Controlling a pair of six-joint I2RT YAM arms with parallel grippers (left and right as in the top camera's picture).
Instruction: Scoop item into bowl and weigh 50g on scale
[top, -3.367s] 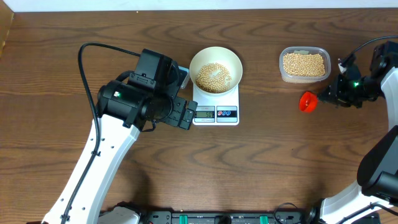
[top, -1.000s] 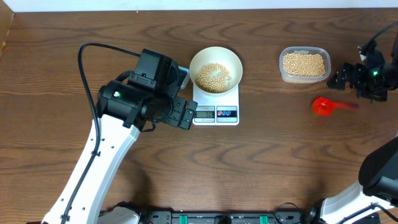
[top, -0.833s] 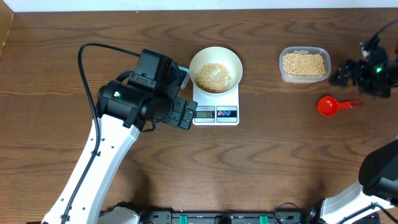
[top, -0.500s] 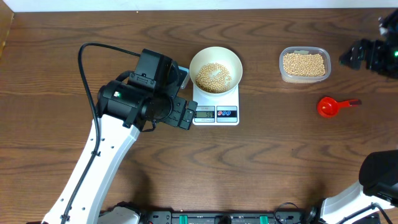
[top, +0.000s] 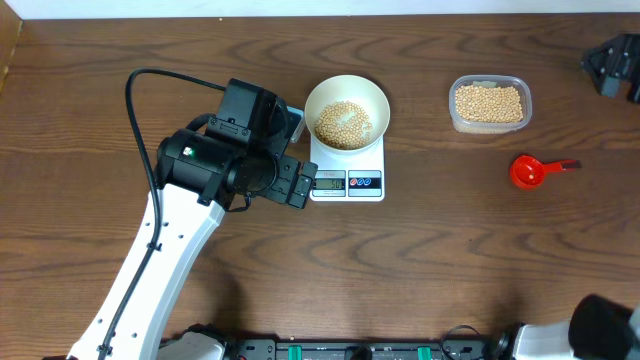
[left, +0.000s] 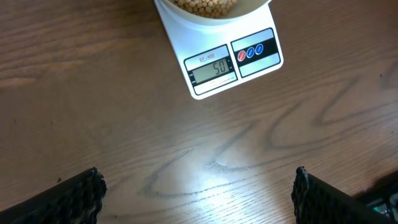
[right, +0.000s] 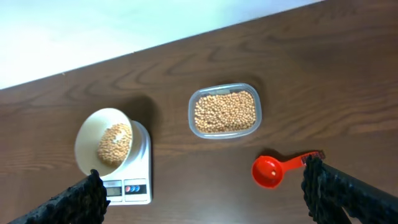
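The white bowl (top: 346, 100) sits on the scale (top: 347, 182) and holds a heap of tan beans (top: 343, 122). In the left wrist view the scale (left: 233, 62) shows 50 on its display, with the bowl (left: 211, 7) at the top edge. My left gripper (top: 300, 181) hovers just left of the scale, open (left: 196, 199) over bare wood. A red scoop (top: 527, 171) lies on the table, empty. My right gripper (top: 612, 66) is at the far right edge, high above, open (right: 202, 199) and empty. The right wrist view also shows the bowl (right: 106, 142) and scale (right: 134, 186).
A clear plastic tub (top: 489, 103) of beans stands right of the scale, above the scoop; the tub (right: 224, 112) shows in the right wrist view too. The left arm and its black cable (top: 150, 90) cover the table's left half. A white wall borders the far edge.
My right gripper has let go of the red scoop, which now lies still, and has drawn back up to the far right corner. The left arm, bowl and scale have not moved.
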